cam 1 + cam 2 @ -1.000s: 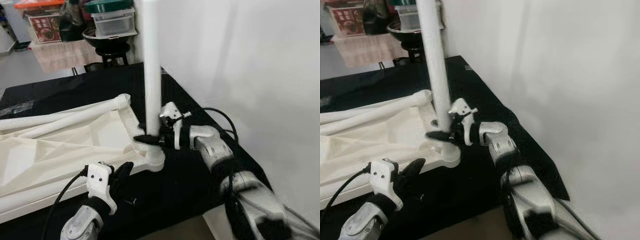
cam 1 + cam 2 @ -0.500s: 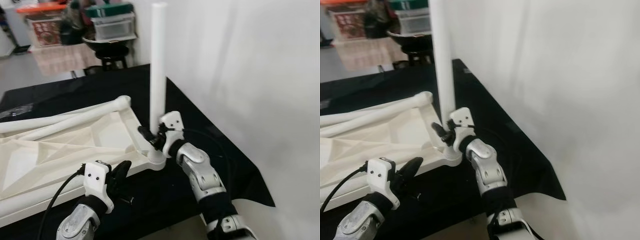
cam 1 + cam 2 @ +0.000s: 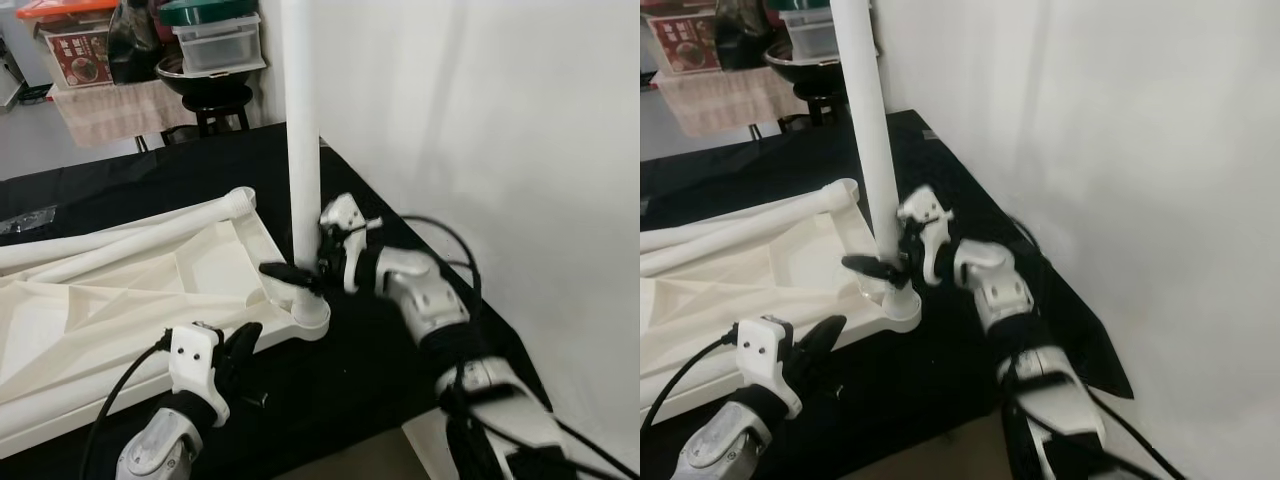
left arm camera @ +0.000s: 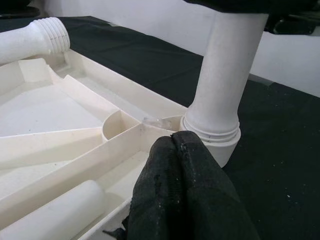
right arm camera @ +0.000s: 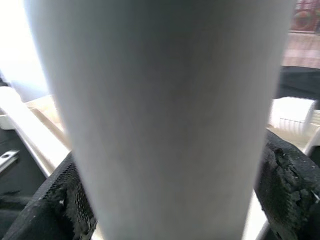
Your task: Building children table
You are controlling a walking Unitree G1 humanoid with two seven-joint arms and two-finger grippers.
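A white plastic tabletop lies upside down on a black cloth. At its near right corner a white table leg stands upright in the socket. My right gripper is shut on this leg just above the socket, and the black pads press both sides of it. My left gripper is shut with nothing in it, fingertips on the tabletop's front rim, just short of the socket. A second leg with a threaded end lies across the tabletop.
A white wall runs close along the right. The cloth's front right corner hangs over the table edge. A stool with a bowl and lidded containers stands at the back. A small dark part lies by my left gripper.
The camera has barely moved. My right wrist has swung round the upright leg while holding it, one finger now pointing left. The left gripper has stayed at the rim.
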